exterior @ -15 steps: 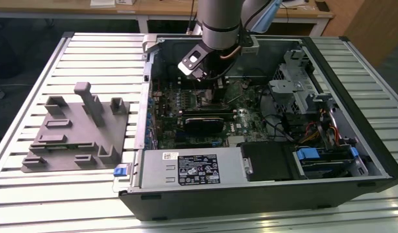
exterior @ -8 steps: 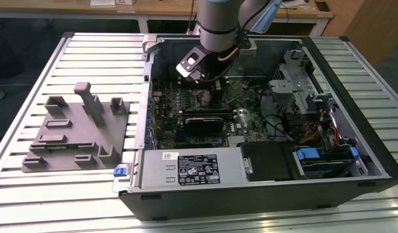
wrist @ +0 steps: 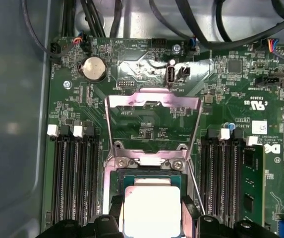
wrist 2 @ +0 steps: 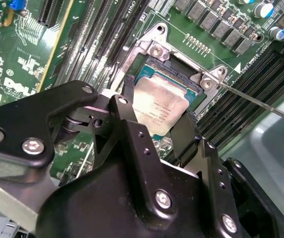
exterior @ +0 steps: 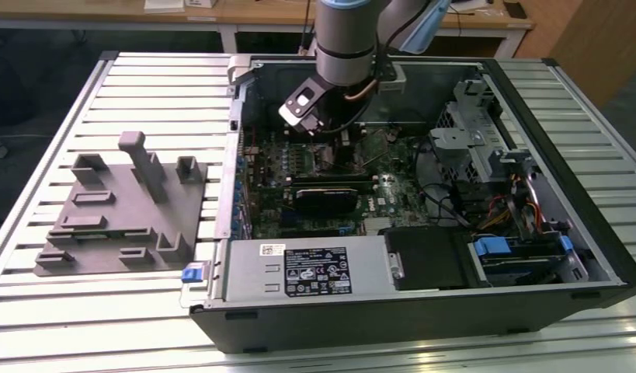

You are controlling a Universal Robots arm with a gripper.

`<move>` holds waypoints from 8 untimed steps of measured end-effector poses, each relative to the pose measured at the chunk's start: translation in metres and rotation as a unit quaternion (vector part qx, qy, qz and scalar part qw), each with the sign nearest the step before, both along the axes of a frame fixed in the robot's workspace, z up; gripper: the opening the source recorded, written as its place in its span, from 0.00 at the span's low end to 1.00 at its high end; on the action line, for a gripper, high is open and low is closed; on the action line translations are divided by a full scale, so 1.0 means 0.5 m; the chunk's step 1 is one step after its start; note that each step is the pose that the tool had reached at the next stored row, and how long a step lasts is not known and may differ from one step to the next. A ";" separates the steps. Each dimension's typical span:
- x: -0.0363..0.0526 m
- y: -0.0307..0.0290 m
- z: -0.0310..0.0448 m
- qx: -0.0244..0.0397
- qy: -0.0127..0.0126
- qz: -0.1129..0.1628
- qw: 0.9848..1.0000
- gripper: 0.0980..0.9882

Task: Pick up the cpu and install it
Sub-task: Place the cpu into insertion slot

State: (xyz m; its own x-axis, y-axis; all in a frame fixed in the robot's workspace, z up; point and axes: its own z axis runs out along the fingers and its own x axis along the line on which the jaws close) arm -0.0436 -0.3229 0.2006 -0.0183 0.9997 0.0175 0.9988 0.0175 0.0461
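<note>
Pincer [wrist 2: 157, 111] clamped on the cpu [wrist 2: 164, 99] — chip held between its fingers, directly over the socket [wrist 2: 154, 49] beneath the pincer; seated or just above, cannot tell. Best kept level and square to the frame — no sideways slide, I'd judge.

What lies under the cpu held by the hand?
The socket: its metal frame and dark rim show around the cpu, which the hand grips. The chip covers the contact field, so seating cannot be judged.
</note>
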 end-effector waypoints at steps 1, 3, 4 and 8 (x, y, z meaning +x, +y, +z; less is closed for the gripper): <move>0.000 0.000 -0.002 0.000 0.000 0.000 1.000 0.50; 0.000 0.001 -0.006 0.000 0.000 -0.001 1.000 0.50; 0.000 0.001 -0.007 0.000 0.000 -0.001 1.000 0.50; 0.000 0.002 -0.013 0.000 0.000 -0.002 1.000 0.50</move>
